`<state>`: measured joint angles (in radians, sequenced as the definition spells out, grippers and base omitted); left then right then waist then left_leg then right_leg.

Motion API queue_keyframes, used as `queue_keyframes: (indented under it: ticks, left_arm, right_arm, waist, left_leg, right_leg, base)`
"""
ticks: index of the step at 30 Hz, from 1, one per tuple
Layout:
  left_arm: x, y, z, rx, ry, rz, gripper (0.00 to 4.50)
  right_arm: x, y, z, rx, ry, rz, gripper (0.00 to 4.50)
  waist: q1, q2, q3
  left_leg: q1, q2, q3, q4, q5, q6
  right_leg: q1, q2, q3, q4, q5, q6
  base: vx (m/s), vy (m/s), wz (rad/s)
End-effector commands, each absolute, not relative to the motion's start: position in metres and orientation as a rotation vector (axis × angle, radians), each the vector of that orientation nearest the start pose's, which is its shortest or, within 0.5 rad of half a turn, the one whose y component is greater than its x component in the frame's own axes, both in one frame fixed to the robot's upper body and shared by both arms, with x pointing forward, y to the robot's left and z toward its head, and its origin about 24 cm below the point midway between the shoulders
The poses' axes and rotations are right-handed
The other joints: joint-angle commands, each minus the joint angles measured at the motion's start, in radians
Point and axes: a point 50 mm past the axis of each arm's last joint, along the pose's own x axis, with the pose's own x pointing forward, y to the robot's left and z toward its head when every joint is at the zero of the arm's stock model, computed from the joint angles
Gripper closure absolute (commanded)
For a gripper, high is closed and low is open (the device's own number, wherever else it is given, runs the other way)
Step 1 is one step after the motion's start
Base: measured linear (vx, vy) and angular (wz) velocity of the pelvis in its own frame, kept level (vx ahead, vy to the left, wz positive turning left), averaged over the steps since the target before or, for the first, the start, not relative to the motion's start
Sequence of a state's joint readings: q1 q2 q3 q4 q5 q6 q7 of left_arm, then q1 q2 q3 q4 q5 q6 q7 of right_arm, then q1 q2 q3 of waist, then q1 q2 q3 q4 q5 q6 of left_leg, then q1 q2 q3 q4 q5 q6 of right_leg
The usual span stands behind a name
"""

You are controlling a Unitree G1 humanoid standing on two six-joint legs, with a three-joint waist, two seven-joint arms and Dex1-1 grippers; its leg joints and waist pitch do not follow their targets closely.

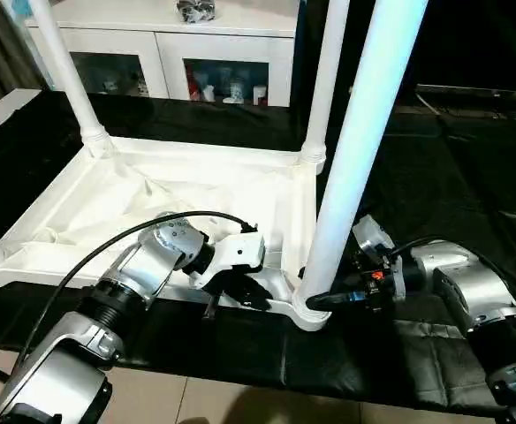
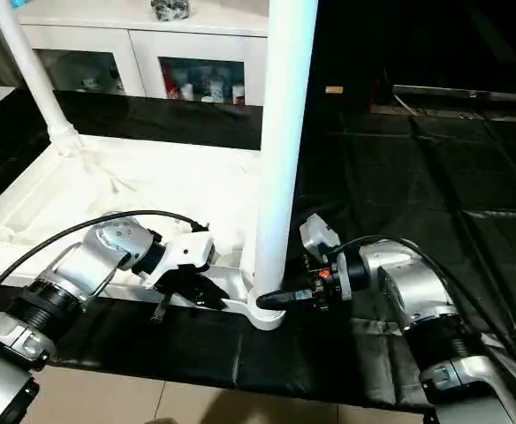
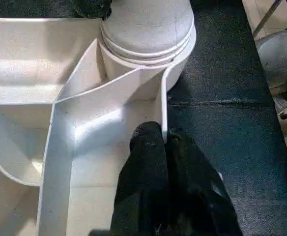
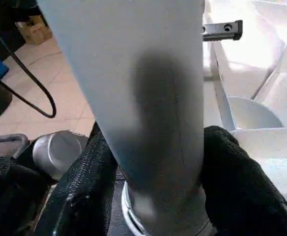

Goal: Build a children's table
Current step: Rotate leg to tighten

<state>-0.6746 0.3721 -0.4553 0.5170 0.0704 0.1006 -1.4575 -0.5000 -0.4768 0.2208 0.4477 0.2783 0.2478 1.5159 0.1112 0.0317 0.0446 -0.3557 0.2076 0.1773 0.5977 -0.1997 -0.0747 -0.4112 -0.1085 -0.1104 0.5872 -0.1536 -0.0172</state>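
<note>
While the white plastic top [image 1: 152,199] lies upside down on the black-covered table [image 1: 470,177], ribs showing, four legs stand up from its corner sockets, and the near leg [image 1: 351,168] rises right in front of me from the near right socket [image 1: 311,311]. I judge all of it to be light, hollow and stiff plastic, smooth enough to slip under a loose grip. The top's thin rim and ribs give a firm edge to pinch; the leg, being round and tapered, is best taken low, just above its collar, where it is widest and where a push or twist goes straight into the socket.

My left hand [image 3: 165,142] is pinched tight on the thin rim wall of the top, one finger on each side of it, just beside the near right socket, holding the top steady.

My right hand [image 4: 156,162] sits at the base of the near leg, its two black fingers [image 4: 234,167] lying one on each side of the leg just above the collar. They look to touch it on both sides, yet I cannot tell whether they are really clamped on it or merely cupped around it.

Behind the table stands a white cabinet [image 1: 156,40] with glass doors.
</note>
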Motion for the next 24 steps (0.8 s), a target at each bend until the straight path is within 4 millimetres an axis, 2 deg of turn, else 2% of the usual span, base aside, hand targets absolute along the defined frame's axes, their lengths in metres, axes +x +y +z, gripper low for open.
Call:
queue_keyframes:
  ticks: [1,8,11,15,16,17,20,21,22,24]
  left_arm:
    - [0.297,0.09,0.071,0.623,0.487,-1.819,4.5]
    - [0.3,0.089,0.07,0.618,0.486,-1.776,4.5]
    - [0.305,0.087,0.069,0.593,0.481,-1.721,4.5]
    - [0.312,0.083,0.071,0.535,0.467,-1.633,4.5]
    - [0.314,0.082,0.071,0.517,0.465,-1.607,4.5]
    - [0.314,0.082,0.071,0.512,0.464,-1.598,4.5]
    - [0.318,0.082,0.071,0.493,0.462,-1.548,4.5]
    - [0.319,0.081,0.071,0.484,0.462,-1.529,4.5]
    - [0.32,0.081,0.071,0.478,0.462,-1.518,4.5]
    - [0.322,0.08,0.071,0.457,0.462,-1.484,4.5]
  right_arm:
    - [0.292,-0.158,0.069,-0.044,0.427,1.595,2.35]
    - [0.289,-0.157,0.069,-0.016,0.437,1.62,2.4]
    - [0.285,-0.155,0.067,0.013,0.436,1.629,2.41]
    - [0.277,-0.153,0.061,0.06,0.436,1.623,2.41]
    - [0.274,-0.152,0.058,0.071,0.437,1.612,2.41]
    - [0.273,-0.152,0.057,0.075,0.436,1.606,2.41]
    - [0.273,-0.15,0.053,0.102,0.418,1.553,2.41]
    - [0.273,-0.149,0.052,0.114,0.409,1.529,2.41]
    - [0.273,-0.149,0.052,0.121,0.405,1.515,2.41]
    - [0.275,-0.147,0.049,0.127,0.38,1.459,2.41]
  waist:
    - [-0.006,-0.018,-0.069]
    - [-0.006,-0.02,-0.067]
    - [-0.006,-0.016,-0.067]
    - [0.0,-0.016,-0.066]
    - [-0.002,-0.018,-0.064]
    - [-0.002,-0.018,-0.064]
    - [-0.005,-0.016,-0.06]
    - [-0.004,-0.011,-0.059]
    - [-0.008,-0.015,-0.058]
    - [-0.01,-0.017,-0.059]
  left_leg:
    - [0.0,0.024,0.002,-0.067,-0.138,0.076]
    - [0.001,0.023,0.002,-0.067,-0.158,0.066]
    - [0.003,0.024,0.002,-0.067,-0.161,0.064]
    - [0.014,0.025,0.007,-0.067,-0.183,0.063]
    - [0.008,0.024,0.007,-0.07,-0.186,0.062]
    - [0.008,0.024,0.007,-0.07,-0.186,0.062]
    - [0.012,0.023,0.008,-0.073,-0.232,0.05]
    - [0.014,0.022,0.007,-0.073,-0.24,0.047]
    - [0.011,0.02,0.005,-0.074,-0.247,0.041]
    - [0.008,0.019,0.003,-0.076,-0.248,0.038]
  right_leg:
    - [0.063,-0.042,0.049,-0.054,-0.235,-0.225]
    - [0.062,-0.041,0.05,-0.056,-0.274,-0.211]
    - [0.06,-0.039,0.051,-0.056,-0.272,-0.212]
    - [0.052,-0.036,0.057,-0.058,-0.259,-0.229]
    - [0.058,-0.035,0.058,-0.057,-0.269,-0.225]
    - [0.058,-0.035,0.058,-0.057,-0.269,-0.225]
    - [0.053,-0.038,0.059,-0.071,-0.356,-0.196]
    - [0.052,-0.039,0.059,-0.072,-0.369,-0.192]
    - [0.055,-0.039,0.058,-0.074,-0.392,-0.18]
    - [0.057,-0.04,0.056,-0.077,-0.417,-0.164]
  base:
    - [0.0,0.0,0.0]
    - [0.0,0.0,0.0]
    - [0.0,0.0,0.0]
    - [0.0,0.0,0.0]
    - [0.0,0.0,0.0]
    - [0.0,0.0,0.0]
    - [0.0,0.0,0.0]
    - [0.0,0.0,0.0]
    - [0.0,0.0,0.0]
    - [0.0,0.0,0.0]
